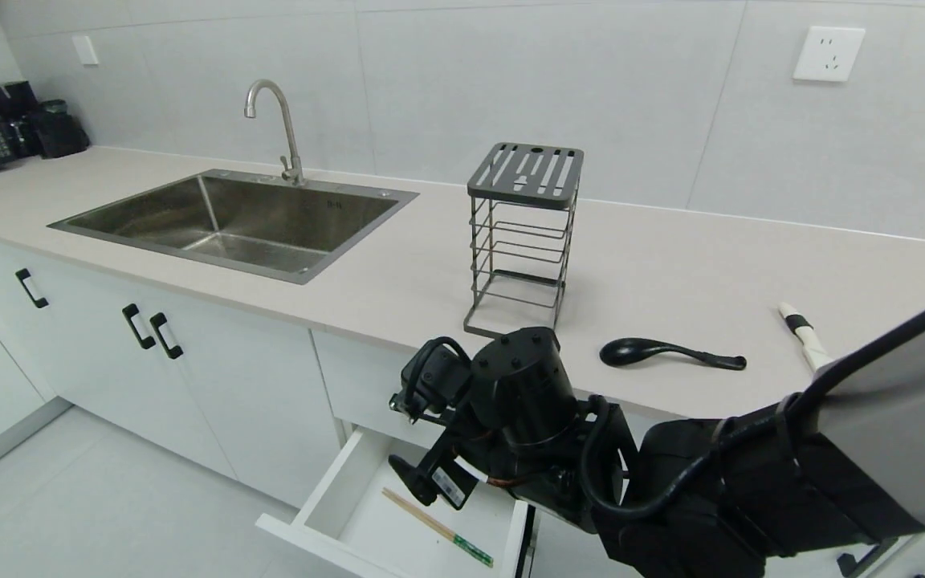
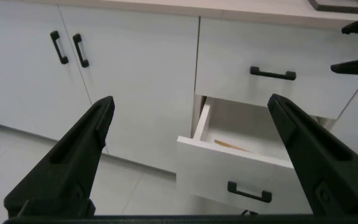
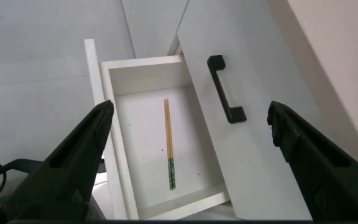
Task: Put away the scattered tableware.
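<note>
1. Your right claw [image 3: 190, 113] hangs above the open drawer [image 3: 114, 155] with its fingers spread wide and nothing between them
2. A pair of wooden chopsticks [image 3: 168, 143] with green tips lies flat on the drawer's white bottom, the two sticks side by side and touching
3. The drawer is pulled out from under the counter [image 1: 671, 273], just below the wire rack [image 1: 523, 241]; the shut drawer above it carries a black handle [image 3: 225, 90]
4. Your left claw [image 2: 191, 102] is also spread and holds nothing; it faces the white cupboard fronts, with the open drawer beyond it
5. A black spoon [image 1: 667, 353] lies on the counter near the front edge, to the right of the wire rack and apart from it
6. A white utensil with a black band [image 1: 804, 333] lies farther right on the counter, partly hidden by your right arm; you cannot tell what kind it is
7. The wire rack stands upright on the counter, between the sink [image 1: 230, 221] and the spoon
8. The tap [image 1: 278, 128] stands behind the sink, by the wall
</note>
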